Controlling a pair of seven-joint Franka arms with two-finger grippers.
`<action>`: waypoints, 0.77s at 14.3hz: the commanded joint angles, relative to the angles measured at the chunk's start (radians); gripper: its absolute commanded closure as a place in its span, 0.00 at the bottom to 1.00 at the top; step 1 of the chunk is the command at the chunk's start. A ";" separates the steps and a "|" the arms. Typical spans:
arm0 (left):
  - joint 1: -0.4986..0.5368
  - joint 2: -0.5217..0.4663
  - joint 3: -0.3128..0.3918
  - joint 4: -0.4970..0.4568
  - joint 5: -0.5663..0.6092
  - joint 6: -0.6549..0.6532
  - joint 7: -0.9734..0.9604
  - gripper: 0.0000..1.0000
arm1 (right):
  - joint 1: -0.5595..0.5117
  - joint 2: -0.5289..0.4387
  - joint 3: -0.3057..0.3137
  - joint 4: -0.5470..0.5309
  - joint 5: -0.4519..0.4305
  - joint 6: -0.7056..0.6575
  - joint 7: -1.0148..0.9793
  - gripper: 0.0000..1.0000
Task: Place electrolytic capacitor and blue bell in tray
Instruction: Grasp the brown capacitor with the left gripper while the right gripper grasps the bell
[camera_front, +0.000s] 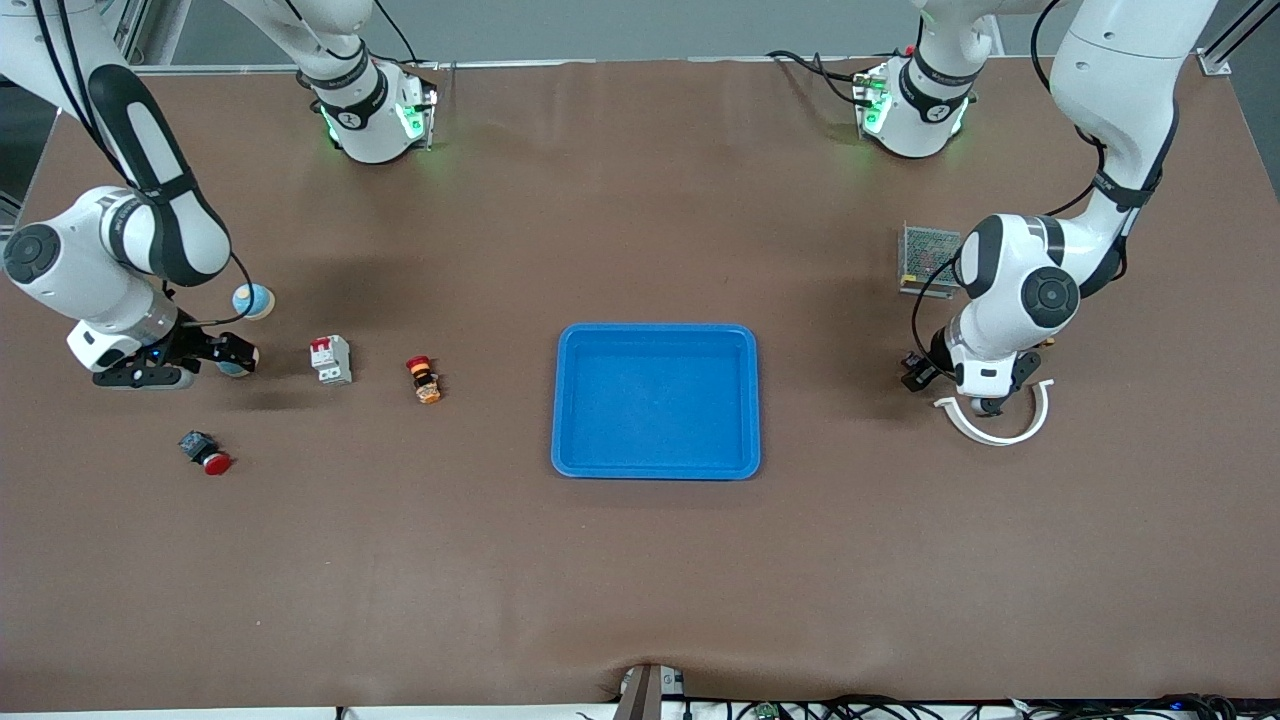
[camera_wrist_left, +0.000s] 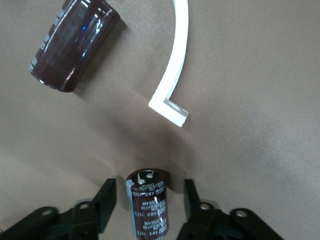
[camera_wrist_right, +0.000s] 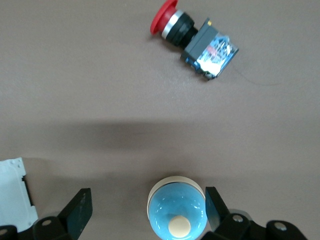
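The blue tray (camera_front: 655, 340) sits empty on the counter (camera_front: 640, 600), waiting for 2 things. Toward the left arm's end from it, the left gripper (camera_wrist_left: 148, 187) has fingers spread around the capacitor (camera_wrist_left: 148, 207), ready to pinch. Toward the right arm's end, the right gripper (camera_wrist_right: 147, 198) has fingers wide around the blue bell (camera_wrist_right: 176, 212).

I see the left gripper (camera_wrist_left: 149, 200) low over the table (camera_wrist_left: 250, 165), fingers parted astride an electrolytic capacitor (camera_wrist_left: 147, 205); a white curved strip (camera_wrist_left: 172, 70) and a second capacitor (camera_wrist_left: 72, 42) lie near.
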 joint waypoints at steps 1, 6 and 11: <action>-0.001 -0.001 -0.005 -0.011 -0.017 0.022 -0.004 0.62 | -0.032 0.022 0.016 -0.026 -0.011 0.059 -0.022 0.00; -0.004 -0.014 -0.006 -0.006 -0.017 0.022 -0.004 1.00 | -0.080 0.058 0.016 -0.028 -0.011 0.102 -0.087 0.00; -0.010 -0.028 -0.074 0.031 -0.017 0.013 -0.094 1.00 | -0.086 0.092 0.016 -0.028 -0.011 0.122 -0.088 0.00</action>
